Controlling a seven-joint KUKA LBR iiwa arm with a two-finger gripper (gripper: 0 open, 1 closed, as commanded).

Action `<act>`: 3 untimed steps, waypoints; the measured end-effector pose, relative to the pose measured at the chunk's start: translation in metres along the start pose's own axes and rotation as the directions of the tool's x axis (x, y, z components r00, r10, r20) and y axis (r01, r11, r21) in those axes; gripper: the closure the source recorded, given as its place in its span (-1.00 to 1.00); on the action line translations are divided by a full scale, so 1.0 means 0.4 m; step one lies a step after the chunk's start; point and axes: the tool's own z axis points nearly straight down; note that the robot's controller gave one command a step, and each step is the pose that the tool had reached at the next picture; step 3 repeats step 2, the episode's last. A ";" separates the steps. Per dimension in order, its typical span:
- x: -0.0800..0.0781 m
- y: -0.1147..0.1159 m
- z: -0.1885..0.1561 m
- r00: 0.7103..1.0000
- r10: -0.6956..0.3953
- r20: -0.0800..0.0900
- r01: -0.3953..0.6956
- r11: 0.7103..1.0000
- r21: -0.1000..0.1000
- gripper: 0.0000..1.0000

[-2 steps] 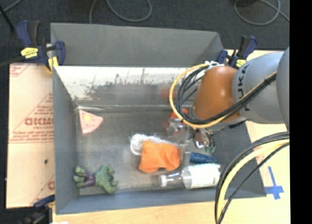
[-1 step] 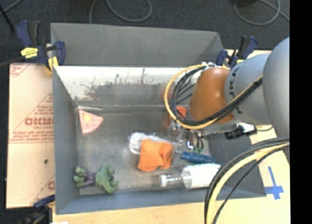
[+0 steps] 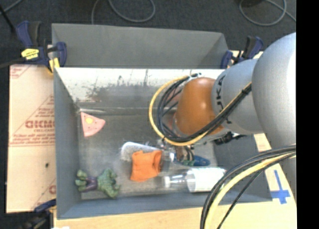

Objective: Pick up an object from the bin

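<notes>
My gripper (image 3: 168,155) hangs low over the middle of the bin's front half, mostly hidden under the arm's orange cover. An orange crumpled cloth-like thing (image 3: 145,166) lies right against its left side. A clear plastic bottle with a white label (image 3: 195,179) lies on its side just in front of the gripper. A whitish clear piece (image 3: 133,149) pokes out behind the orange thing. A small blue-green thing (image 3: 196,161) shows to the gripper's right.
A pink wedge with a yellow spot (image 3: 91,124) lies at the left of the bin. A green and purple figure (image 3: 99,181) lies in the front left corner. The arm and its cables cover the bin's right side.
</notes>
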 end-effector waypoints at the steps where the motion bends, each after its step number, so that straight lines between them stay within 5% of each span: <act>1: 0.000 0.000 0.000 1.000 -0.001 0.000 0.001 1.000 0.000 1.00; 2: 0.006 0.045 -0.351 1.000 -0.009 0.000 0.009 1.000 0.000 1.00; 3: 0.006 0.045 -0.351 1.000 -0.009 0.000 0.009 1.000 0.000 1.00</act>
